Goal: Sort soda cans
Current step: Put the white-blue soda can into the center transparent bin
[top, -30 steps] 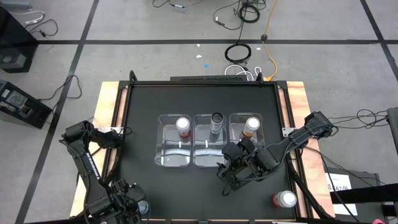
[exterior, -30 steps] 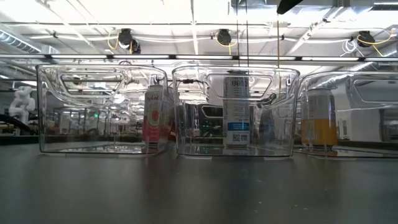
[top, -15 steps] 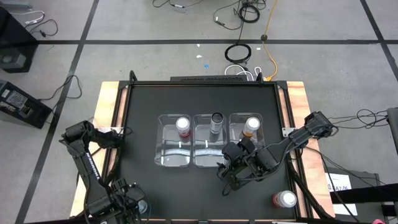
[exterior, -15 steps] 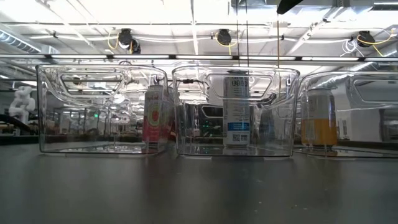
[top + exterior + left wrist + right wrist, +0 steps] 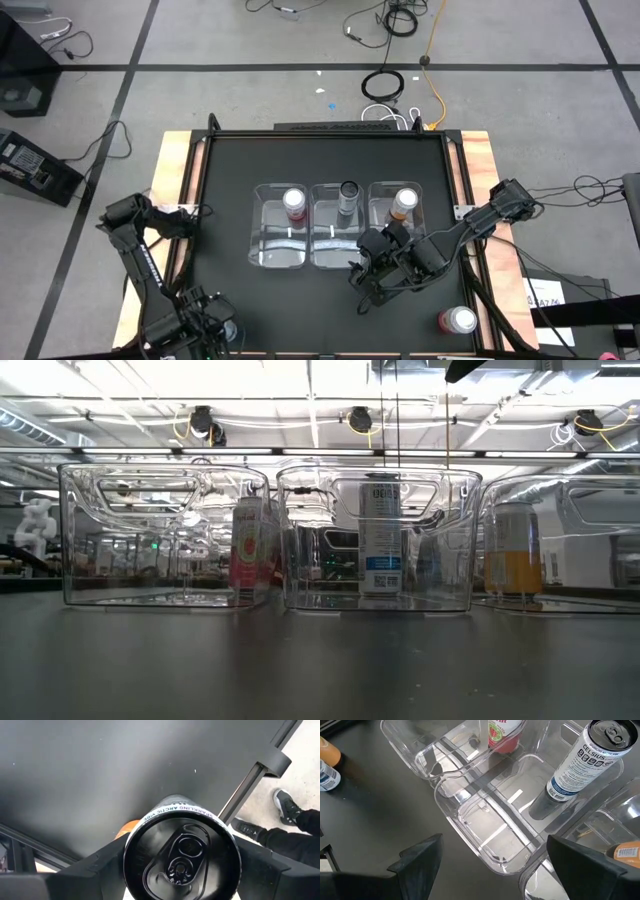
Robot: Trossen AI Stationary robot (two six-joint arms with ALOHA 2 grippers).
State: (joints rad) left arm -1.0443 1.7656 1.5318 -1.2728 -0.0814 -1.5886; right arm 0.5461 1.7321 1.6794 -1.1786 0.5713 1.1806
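At the table's near-left corner, a black-topped can is clasped between the fingers of the left gripper; an orange can stands just behind it. Three bins each hold one can: pink, black-topped, orange. The pick-up step is judged in hand; a lift and carry to the middle bin are called for next. The right gripper waits, spread, near the bins. A second pink can stands near-right.

black table | clear bins | pink can | black-topped can | orange can

Three bins stand side by side mid-table, one can in each.
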